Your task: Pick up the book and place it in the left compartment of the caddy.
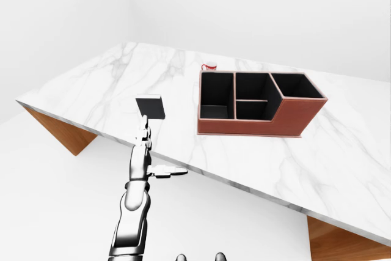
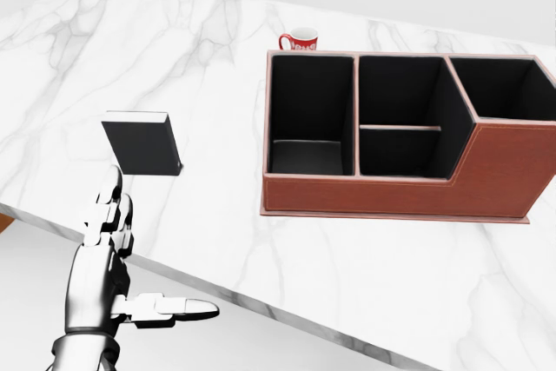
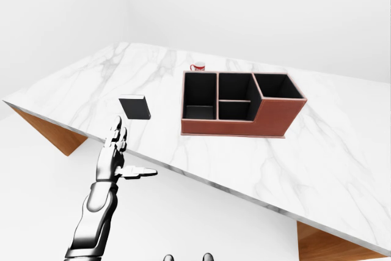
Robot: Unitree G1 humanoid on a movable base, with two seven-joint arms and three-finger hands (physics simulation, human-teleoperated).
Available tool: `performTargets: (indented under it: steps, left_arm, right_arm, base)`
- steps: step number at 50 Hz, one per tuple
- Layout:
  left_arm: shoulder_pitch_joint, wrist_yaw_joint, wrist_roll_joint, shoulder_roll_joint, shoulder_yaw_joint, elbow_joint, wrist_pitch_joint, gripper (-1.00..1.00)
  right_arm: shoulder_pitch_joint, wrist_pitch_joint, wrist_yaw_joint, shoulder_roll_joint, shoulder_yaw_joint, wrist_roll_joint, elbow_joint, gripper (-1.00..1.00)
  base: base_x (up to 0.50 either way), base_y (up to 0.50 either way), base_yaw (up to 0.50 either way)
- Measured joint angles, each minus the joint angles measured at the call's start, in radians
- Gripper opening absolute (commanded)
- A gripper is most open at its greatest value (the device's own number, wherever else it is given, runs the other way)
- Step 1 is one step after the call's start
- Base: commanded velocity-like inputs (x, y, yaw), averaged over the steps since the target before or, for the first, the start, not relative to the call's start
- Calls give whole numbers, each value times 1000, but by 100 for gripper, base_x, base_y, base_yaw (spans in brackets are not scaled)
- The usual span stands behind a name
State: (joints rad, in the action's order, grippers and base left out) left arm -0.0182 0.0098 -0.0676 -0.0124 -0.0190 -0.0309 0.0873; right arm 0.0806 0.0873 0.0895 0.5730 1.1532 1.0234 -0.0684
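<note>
A black book (image 2: 142, 146) stands upright on the white marble table (image 2: 217, 67), left of a brown leather caddy (image 2: 395, 188) with black compartments. The caddy's left compartment (image 2: 308, 115) is a tall open slot. My left hand (image 2: 130, 280) hangs below the table's near edge at the bottom left of the head view, open, fingers pointing up and thumb out to the right, holding nothing. It is below the book and apart from it. The right hand does not show in any view.
A red and white mug (image 2: 298, 42) stands just above the caddy's top left corner in the head view. The table's near edge (image 3: 201, 178) runs diagonally; wooden supports (image 1: 58, 131) show under its ends.
</note>
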Motion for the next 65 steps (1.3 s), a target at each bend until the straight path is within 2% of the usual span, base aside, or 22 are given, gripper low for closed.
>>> performTargets:
  steps: [15,38,65]
  left_arm:
    - [8,-1,2,-4,-6,27,0,100]
    - [-2,0,-2,-2,-2,4,0,100]
    - [-27,-2,-12,1,5,-49,0,100]
  right_arm:
    - [4,0,3,0,8,7,-4,100]
    - [6,0,-1,1,10,9,-7,100]
    - [11,0,1,-2,17,12,-19,100]
  base:
    - [0,0,0]
    - [30,13,0]
    - [13,5,0]
